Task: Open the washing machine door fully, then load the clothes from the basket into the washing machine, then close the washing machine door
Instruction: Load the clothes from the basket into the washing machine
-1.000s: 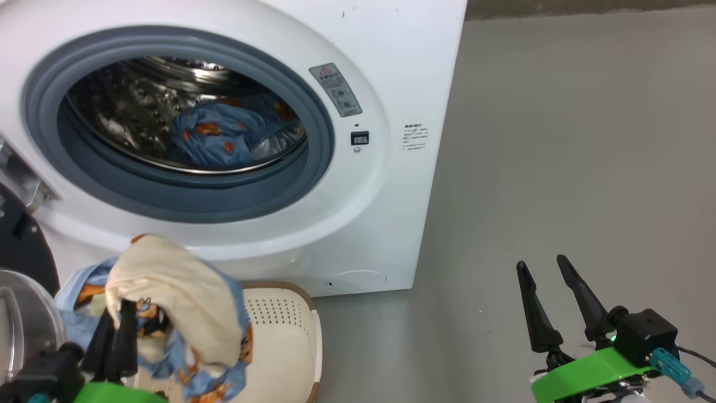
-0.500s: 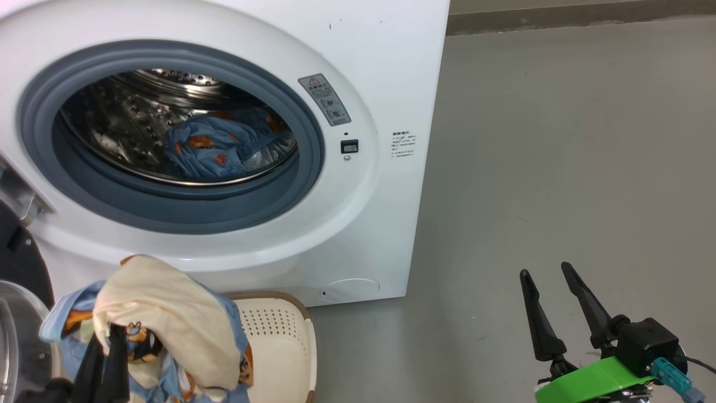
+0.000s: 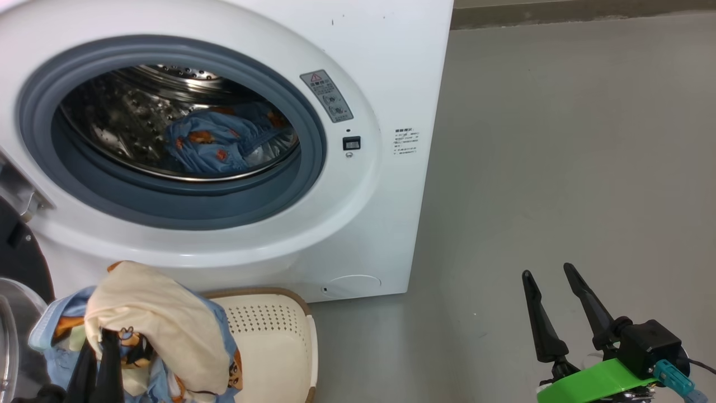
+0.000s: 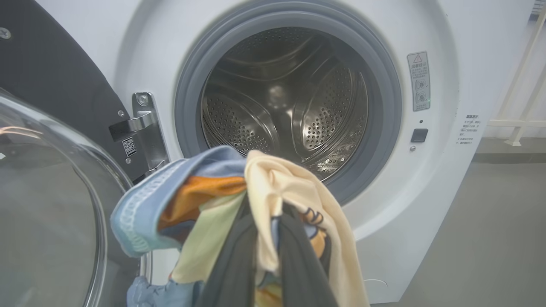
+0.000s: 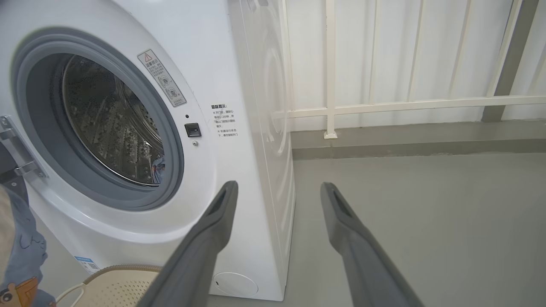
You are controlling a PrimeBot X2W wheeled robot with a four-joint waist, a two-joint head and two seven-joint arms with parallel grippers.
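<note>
The left gripper (image 3: 102, 337), half hidden by fabric, is clamping the clothes (image 3: 162, 319) above the basket (image 3: 277, 336). The washing machine door (image 3: 14, 254) is standing open, cut off at left. The right gripper (image 3: 548, 272) is hanging wide, empty.

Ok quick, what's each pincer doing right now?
Left pincer: shut on the clothes.
Right pincer: open, holding nothing.

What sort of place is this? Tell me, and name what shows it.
Probably a laundry or utility corner: a white front-loading washing machine stands on a grey floor, a perforated basket sits before it, and a white railing runs beyond.
</note>
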